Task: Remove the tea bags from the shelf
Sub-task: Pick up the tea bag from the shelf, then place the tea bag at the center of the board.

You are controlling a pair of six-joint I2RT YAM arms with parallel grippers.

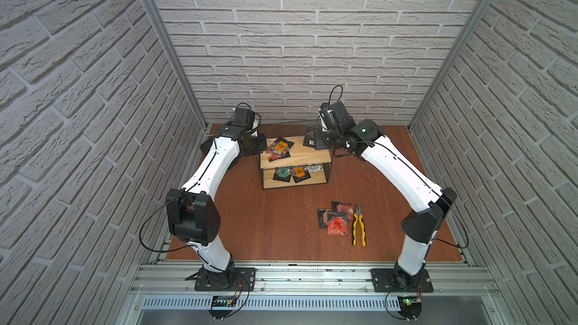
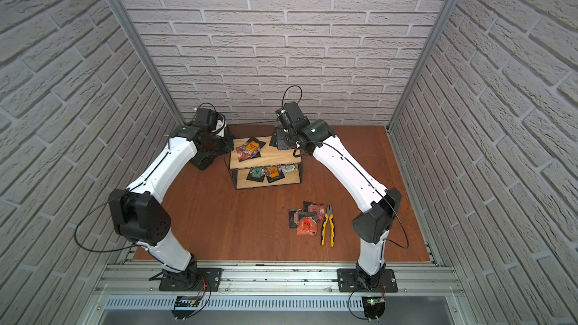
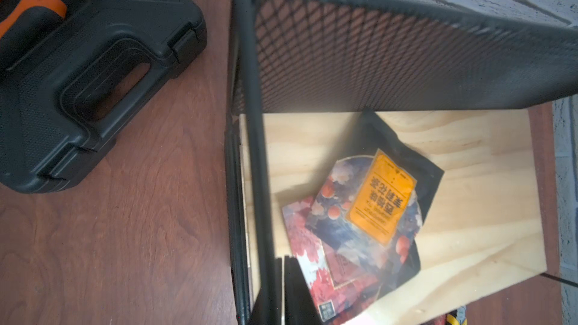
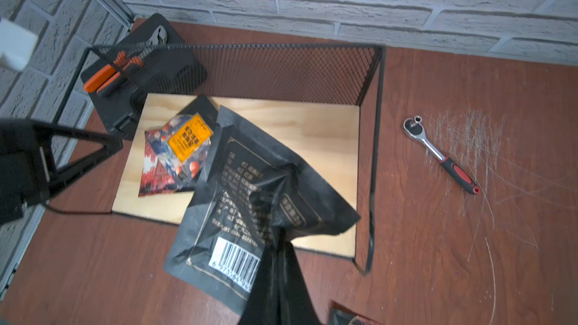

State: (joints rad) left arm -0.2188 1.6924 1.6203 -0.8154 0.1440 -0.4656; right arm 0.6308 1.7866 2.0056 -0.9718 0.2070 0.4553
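The right tool (image 4: 281, 240) pinches a black tea bag (image 4: 250, 189) by one edge, lifted clear of the shelf (image 1: 303, 157). It is probably bound for the pile (image 1: 336, 221) at five o'clock on the worktop (image 1: 266, 220). The left tool (image 3: 283, 264), closed and seemingly empty, hovers at the shelf's nine o'clock.

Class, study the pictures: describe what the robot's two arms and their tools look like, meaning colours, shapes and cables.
Both the left arm and right arm have smooth white link shells joined by bulky black joint housings. A thin black cable loops outside each. The left tool and right tool are black, with slim fingers.
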